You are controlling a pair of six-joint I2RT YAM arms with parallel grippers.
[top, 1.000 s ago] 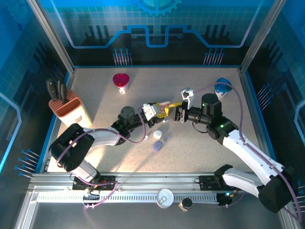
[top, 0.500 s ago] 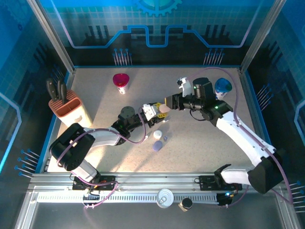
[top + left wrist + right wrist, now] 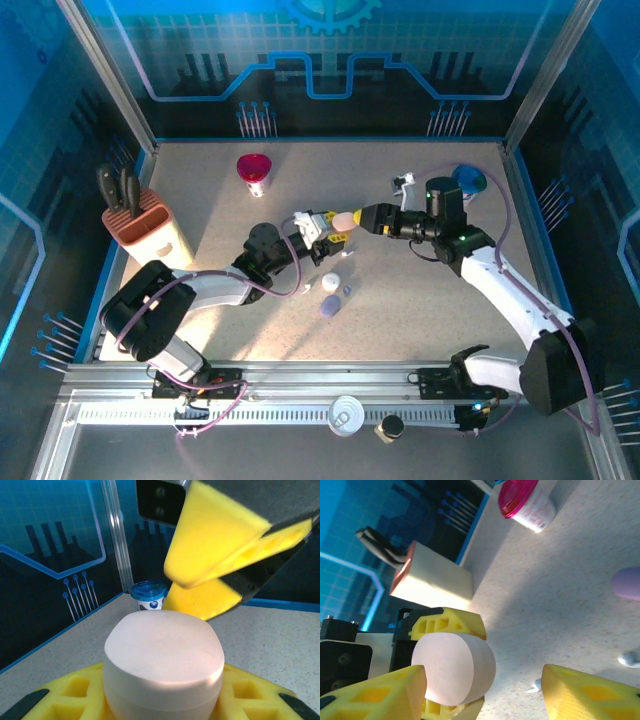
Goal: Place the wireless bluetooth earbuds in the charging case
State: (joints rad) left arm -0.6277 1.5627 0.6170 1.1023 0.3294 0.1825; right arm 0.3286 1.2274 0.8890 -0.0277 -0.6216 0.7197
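Observation:
My left gripper (image 3: 330, 226) is shut on a pale pink oval charging case (image 3: 344, 220), its yellow fingers (image 3: 260, 696) clamping the closed case (image 3: 165, 657) from both sides. My right gripper (image 3: 368, 218) faces it from the right, open. In the right wrist view one right finger (image 3: 375, 696) sits by the case (image 3: 452, 667) and the other (image 3: 592, 692) stands well clear. Two tiny white earbuds (image 3: 535, 685) (image 3: 630, 658) lie on the table below. A small purple piece (image 3: 347, 291) lies between a white case (image 3: 330, 283) and a purple case (image 3: 330, 307).
A knife block (image 3: 140, 225) stands at the left edge. A pink-lidded cup (image 3: 254, 172) stands at the back and a blue-lidded cup (image 3: 466, 182) at the back right. The enclosure's blue walls (image 3: 320, 70) ring the table.
My right gripper's jaws have widened around the pink case and its arm has drawn back slightly to the right. The left gripper keeps its hold and has lifted the case a little.

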